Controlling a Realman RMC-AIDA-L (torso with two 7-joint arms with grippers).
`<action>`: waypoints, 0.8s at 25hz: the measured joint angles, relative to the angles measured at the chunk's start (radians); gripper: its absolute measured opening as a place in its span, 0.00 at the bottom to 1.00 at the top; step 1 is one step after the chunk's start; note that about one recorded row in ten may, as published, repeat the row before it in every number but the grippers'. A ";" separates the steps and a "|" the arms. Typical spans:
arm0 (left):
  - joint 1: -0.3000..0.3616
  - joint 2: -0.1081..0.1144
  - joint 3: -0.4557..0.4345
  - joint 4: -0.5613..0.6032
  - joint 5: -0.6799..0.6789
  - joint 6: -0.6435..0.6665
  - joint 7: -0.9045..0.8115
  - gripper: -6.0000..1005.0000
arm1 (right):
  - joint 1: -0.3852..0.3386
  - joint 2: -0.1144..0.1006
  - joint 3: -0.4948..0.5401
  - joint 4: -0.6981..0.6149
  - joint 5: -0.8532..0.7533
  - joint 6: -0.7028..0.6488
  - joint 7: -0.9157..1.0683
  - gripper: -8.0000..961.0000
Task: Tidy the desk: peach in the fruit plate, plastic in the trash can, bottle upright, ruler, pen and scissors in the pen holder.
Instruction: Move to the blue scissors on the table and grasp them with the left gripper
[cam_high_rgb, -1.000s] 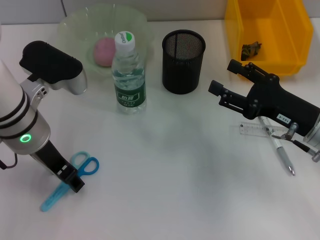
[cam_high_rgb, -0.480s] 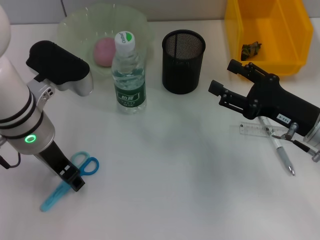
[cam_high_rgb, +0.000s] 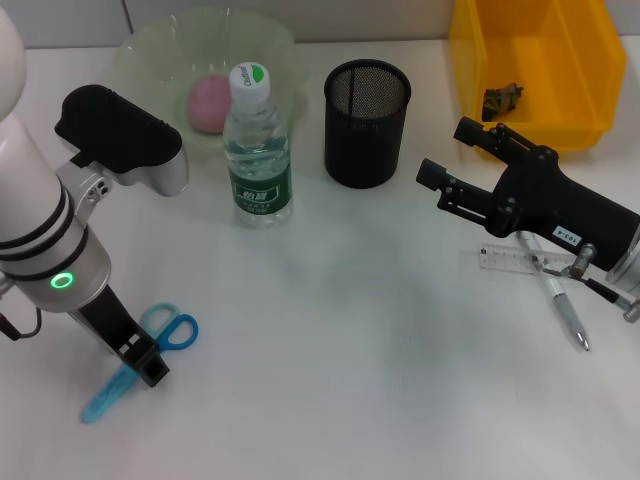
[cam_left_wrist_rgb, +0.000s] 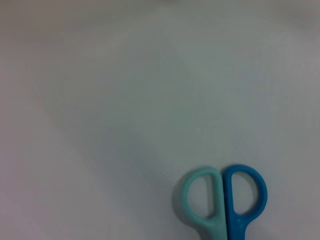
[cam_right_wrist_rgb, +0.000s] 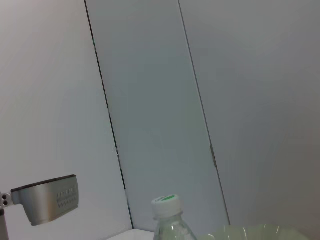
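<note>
Blue and teal scissors (cam_high_rgb: 168, 330) lie flat at the front left of the desk, and my left gripper (cam_high_rgb: 143, 363) is down on their middle, just in front of the handles (cam_left_wrist_rgb: 225, 200). Farther right, my right gripper (cam_high_rgb: 447, 155) hangs open and empty between the black mesh pen holder (cam_high_rgb: 367, 122) and the clear ruler (cam_high_rgb: 510, 257). A pen (cam_high_rgb: 560, 305) lies across that ruler. The pink peach (cam_high_rgb: 208, 102) rests in the clear fruit plate (cam_high_rgb: 150, 45). In front of the plate the water bottle (cam_high_rgb: 258, 150) stands upright. Dark crumpled plastic (cam_high_rgb: 502, 98) sits in the yellow trash can (cam_high_rgb: 580, 95).
The right arm's black body lies partly over the ruler and pen. In the right wrist view, the bottle's cap (cam_right_wrist_rgb: 167, 201) and the plate's rim (cam_right_wrist_rgb: 250, 232) show before a pale wall. White desk lies between both arms.
My left arm's upper part has shifted slightly to the right while its gripper stayed on the scissors. The right arm has not moved.
</note>
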 joint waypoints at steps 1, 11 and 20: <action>0.000 0.000 0.000 0.000 0.000 0.000 0.000 0.62 | 0.000 0.000 0.000 0.000 0.000 0.000 0.000 0.86; 0.000 0.000 0.016 -0.005 -0.002 -0.010 -0.004 0.62 | 0.001 0.000 0.000 0.000 0.002 0.000 0.000 0.86; -0.008 0.000 0.028 -0.019 0.005 -0.013 -0.008 0.57 | 0.004 0.000 0.000 0.000 0.008 0.001 0.000 0.86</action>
